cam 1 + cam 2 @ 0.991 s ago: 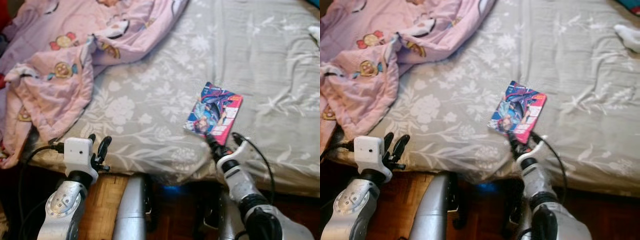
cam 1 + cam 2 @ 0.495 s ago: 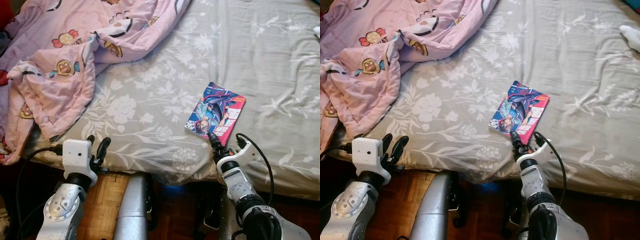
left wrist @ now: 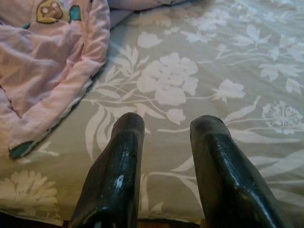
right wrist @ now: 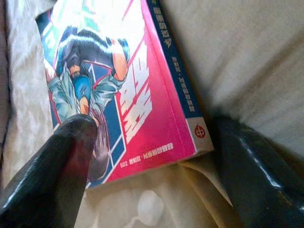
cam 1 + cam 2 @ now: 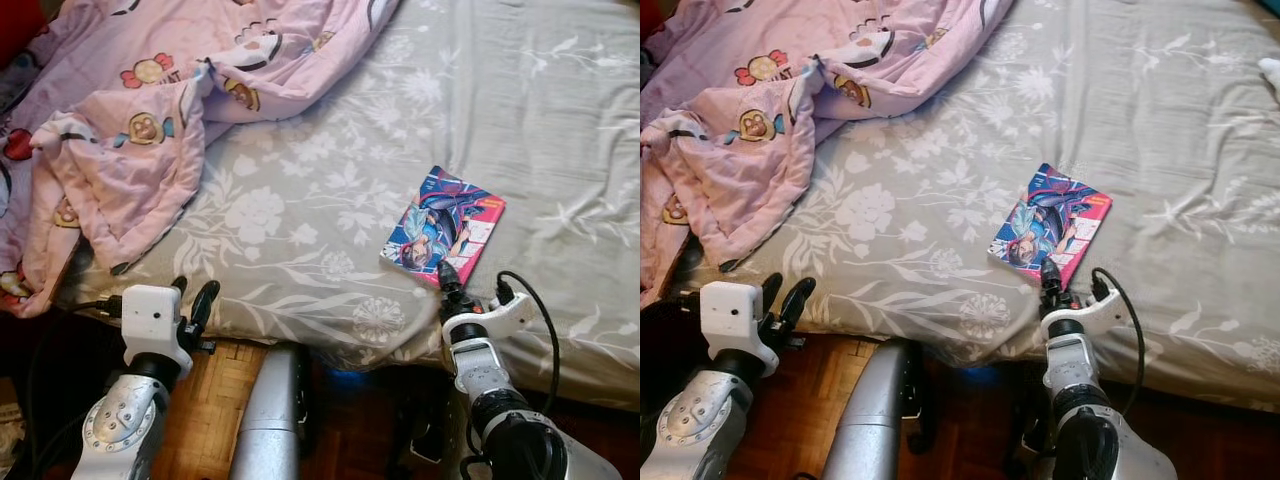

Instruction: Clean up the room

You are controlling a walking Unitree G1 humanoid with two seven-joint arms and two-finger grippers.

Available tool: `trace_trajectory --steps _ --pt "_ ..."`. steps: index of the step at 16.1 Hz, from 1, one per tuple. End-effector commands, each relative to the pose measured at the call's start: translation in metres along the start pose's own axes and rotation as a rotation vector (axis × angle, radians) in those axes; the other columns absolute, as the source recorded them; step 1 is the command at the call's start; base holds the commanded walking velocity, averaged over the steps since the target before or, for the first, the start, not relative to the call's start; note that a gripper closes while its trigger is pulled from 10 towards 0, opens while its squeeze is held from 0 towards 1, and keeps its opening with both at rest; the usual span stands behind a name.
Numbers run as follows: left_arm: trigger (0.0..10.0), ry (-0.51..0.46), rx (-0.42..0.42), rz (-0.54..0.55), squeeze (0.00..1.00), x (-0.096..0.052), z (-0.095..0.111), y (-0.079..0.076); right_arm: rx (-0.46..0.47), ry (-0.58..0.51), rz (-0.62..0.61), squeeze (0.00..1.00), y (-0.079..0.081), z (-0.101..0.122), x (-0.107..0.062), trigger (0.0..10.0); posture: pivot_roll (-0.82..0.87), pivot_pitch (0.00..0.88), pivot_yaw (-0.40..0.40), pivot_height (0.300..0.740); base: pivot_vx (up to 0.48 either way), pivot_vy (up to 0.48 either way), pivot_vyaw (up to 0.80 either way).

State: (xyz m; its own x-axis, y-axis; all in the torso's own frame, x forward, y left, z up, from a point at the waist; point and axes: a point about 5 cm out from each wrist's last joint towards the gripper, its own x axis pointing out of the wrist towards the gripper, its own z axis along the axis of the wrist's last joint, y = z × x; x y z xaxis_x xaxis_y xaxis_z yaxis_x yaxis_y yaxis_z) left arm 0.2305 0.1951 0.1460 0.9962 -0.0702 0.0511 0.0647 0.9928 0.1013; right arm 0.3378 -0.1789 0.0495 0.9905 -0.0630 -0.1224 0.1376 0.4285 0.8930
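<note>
A comic book (image 5: 447, 222) with a red and blue cover lies flat on the grey floral bed sheet (image 5: 540, 110), near the bed's front edge. My right gripper (image 5: 446, 274) is at the book's near corner and is open. In the right wrist view one finger (image 4: 66, 156) hovers over the cover of the book (image 4: 109, 71) and the other finger (image 4: 251, 166) lies on the sheet beside the spine. My left gripper (image 5: 194, 298) is open and holds nothing, just off the bed's front edge, with its fingers (image 3: 118, 161) pointing over the sheet.
A crumpled pink cartoon-print blanket (image 5: 130, 120) covers the bed's far left and hangs over the edge. A white item (image 5: 1270, 72) lies at the far right. Wooden floor (image 5: 215, 400) shows below the bed edge between my arms.
The whole view has shifted a little as the camera moved. My right gripper has stayed at the book's near corner. The left gripper has kept its pose.
</note>
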Motion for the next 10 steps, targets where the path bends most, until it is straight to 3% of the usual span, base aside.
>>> trace_trajectory --steps 1,10 --pt "10.0 0.042 0.012 0.007 0.00 -0.0072 -0.0054 0.0022 0.017 0.016 -0.039 0.00 -0.0107 -0.0079 -0.0072 0.0 0.43 0.532 0.118 0.615 0.000 0.000 0.00" --pt "10.0 0.061 0.016 0.011 0.00 -0.0107 -0.0090 0.0034 0.016 0.040 -0.020 0.00 -0.0127 -0.0127 -0.0099 0.0 0.43 0.534 0.116 0.615 0.000 0.000 0.00"
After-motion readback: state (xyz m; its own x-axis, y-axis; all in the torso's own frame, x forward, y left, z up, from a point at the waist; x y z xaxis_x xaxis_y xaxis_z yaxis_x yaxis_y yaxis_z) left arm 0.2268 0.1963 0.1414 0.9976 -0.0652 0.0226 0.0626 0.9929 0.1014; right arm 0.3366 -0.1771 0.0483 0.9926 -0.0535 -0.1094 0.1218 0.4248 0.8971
